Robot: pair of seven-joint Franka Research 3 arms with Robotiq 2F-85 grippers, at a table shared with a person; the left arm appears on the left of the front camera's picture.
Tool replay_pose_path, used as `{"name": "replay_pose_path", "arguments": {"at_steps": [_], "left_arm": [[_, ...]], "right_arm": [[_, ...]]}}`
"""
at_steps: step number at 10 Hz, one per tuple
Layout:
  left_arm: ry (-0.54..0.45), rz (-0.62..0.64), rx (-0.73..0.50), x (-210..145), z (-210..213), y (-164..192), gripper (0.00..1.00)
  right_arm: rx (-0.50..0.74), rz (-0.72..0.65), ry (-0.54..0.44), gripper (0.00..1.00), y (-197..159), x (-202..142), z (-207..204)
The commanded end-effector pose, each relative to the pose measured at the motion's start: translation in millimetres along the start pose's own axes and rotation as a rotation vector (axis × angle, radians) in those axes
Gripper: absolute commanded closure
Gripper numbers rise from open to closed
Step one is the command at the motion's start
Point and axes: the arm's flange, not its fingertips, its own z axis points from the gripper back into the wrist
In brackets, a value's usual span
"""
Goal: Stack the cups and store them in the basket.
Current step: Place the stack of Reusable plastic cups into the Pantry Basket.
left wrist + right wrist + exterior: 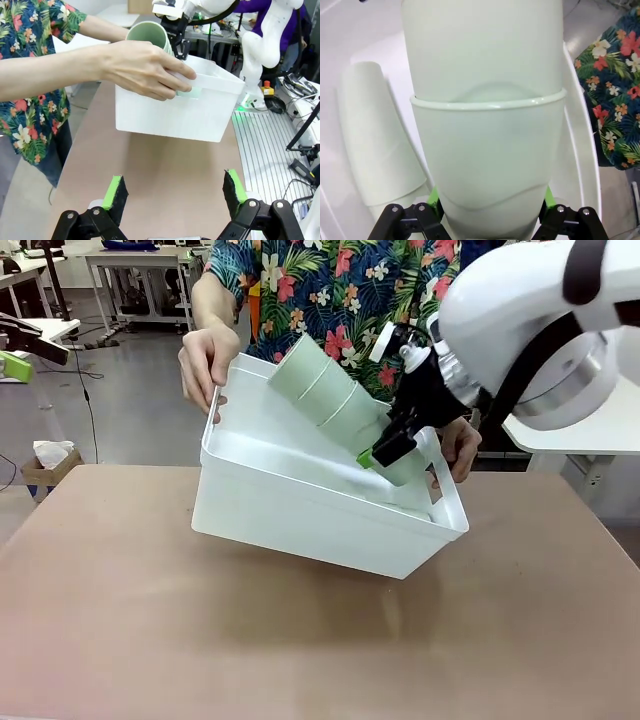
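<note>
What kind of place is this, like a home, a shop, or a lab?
Most likely a robotics lab or workshop: my own white right arm stands on a slatted metal plate, metal-legged work tables line a bare grey floor, and cables trail beside the table.

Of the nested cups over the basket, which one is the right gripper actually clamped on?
The outermost cup at the stack's narrow lower end: the right gripper pinches it, while the other cups stick out above.
</note>
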Motion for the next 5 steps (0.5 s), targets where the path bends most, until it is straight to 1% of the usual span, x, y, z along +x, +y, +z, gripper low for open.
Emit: {"name": "replay_pose_path", "arguments": {"at_steps": [1,5], "left_arm": [[-0.004,0.011,-0.003,3.9,1.2,-1.8,0.00],[-0.004,0.011,-0.003,3.9,1.2,-1.8,0.00]], "right_arm": [[-0.032,0.002,0.034,0.15,-1.6,11.8,-7.9],[-0.024,0.036,0.100,0.15,3.8,7.7,-38.0]]}}
